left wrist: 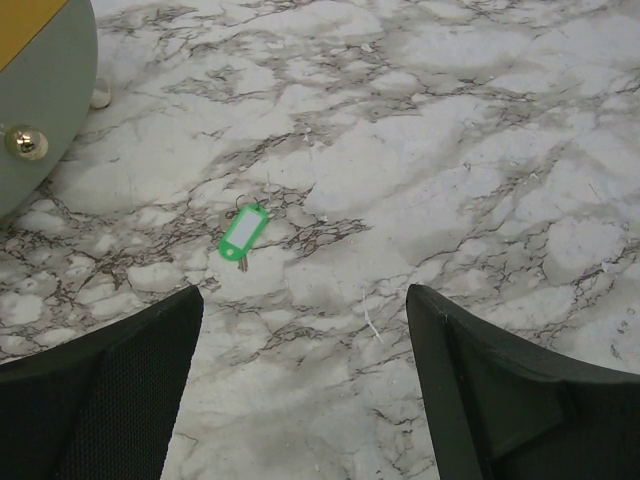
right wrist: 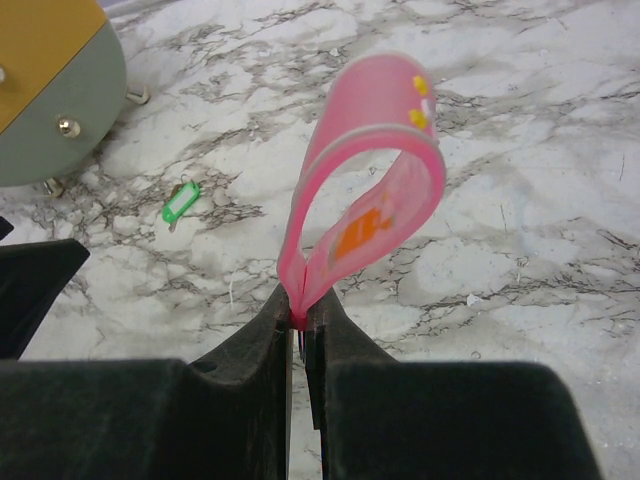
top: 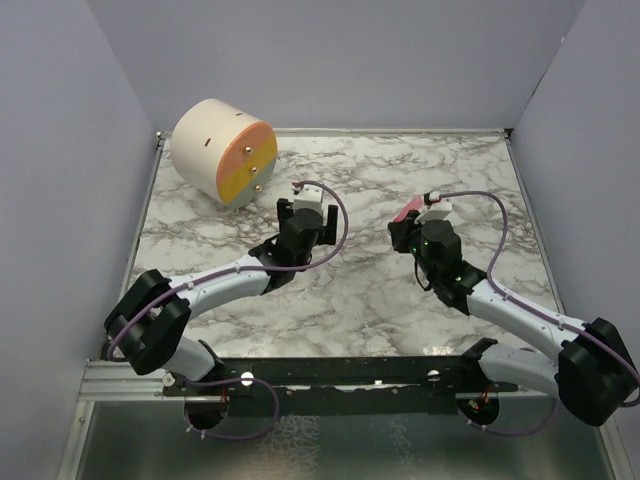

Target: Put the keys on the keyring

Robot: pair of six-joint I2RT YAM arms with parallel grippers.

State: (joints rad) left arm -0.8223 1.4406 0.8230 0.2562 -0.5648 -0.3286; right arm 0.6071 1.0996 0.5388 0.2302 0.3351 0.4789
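The left end effector (left wrist: 300, 300) hangs wide open and holds nothing. The green key (left wrist: 243, 231) lies flat on the marble surface (left wrist: 480, 150) ahead of it, near the round drum (right wrist: 50, 90). The right end effector (right wrist: 300, 315) is clamped on the pink keyring strip (right wrist: 360, 100), which loops upward.

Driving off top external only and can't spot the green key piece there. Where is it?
Observer: Left wrist view shows the tiny bright green flat key-shaped piece lying on the white marble tabletop, just ahead of the open left pincer.
Operator: Touching the drum?
Observer: No. Right wrist view shows bare marble between it and the large round drum with metal studs.
Operator: How's the right side holding the pink strip?
Observer: The right pincer is shut on the slim pink strip loop, pinching the loop's base. The loop stands upright.
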